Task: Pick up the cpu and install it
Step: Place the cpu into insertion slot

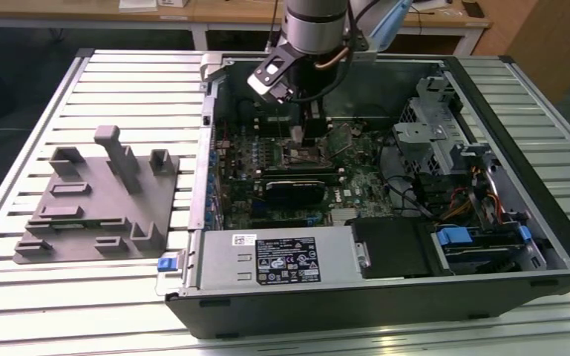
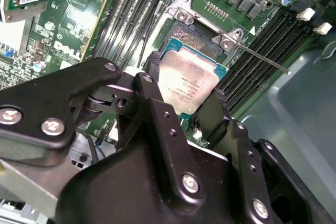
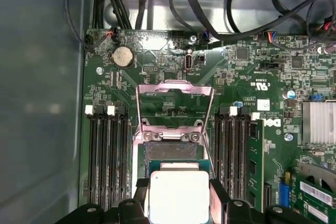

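The cpu (image 2: 190, 83), a small square chip with a pale silver face, sits between my gripper's black fingers (image 2: 152, 77), which are shut on two of its opposite edges. In the first wrist view the cpu (image 3: 177, 196) is right over the open socket (image 3: 173, 153) on the green motherboard, and the socket's metal load plate (image 3: 175, 98) is swung up. I cannot tell whether the chip touches the socket. In the exterior view my gripper (image 1: 310, 137) reaches down into the open computer case (image 1: 522, 148) at the board's middle.
Memory slots (image 3: 107, 156) flank the socket on both sides. A black expansion card (image 1: 295, 189) lies just below it, with the power supply (image 1: 275, 256) along the case's near side. A grey plastic tray (image 1: 97, 200) with upright blocks sits on the slatted table at the exterior view's left.
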Robot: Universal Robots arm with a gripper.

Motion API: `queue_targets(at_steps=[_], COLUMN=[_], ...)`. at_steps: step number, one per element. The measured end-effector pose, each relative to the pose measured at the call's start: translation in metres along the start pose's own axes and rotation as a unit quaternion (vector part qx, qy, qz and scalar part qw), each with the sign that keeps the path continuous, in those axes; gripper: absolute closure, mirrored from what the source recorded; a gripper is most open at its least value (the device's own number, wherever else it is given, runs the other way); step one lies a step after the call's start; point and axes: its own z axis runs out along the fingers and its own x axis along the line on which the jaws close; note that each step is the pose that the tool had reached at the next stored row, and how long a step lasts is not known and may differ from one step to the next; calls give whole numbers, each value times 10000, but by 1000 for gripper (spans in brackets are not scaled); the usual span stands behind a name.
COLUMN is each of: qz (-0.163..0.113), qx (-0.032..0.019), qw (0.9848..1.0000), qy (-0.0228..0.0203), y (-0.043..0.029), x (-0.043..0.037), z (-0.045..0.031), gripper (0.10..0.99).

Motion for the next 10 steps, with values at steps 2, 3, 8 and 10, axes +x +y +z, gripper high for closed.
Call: queue_targets(at_steps=[2, 3, 8, 10], qz=[-1, -1, -1, -1], qx=[0, 0, 0, 0], qw=[10000, 10000, 10000, 10000], qy=[0, 0, 0, 0], y=[5, 7, 10, 9], x=[2, 3, 10, 14], z=[15, 21, 80, 112], gripper=[545, 545, 545, 545])
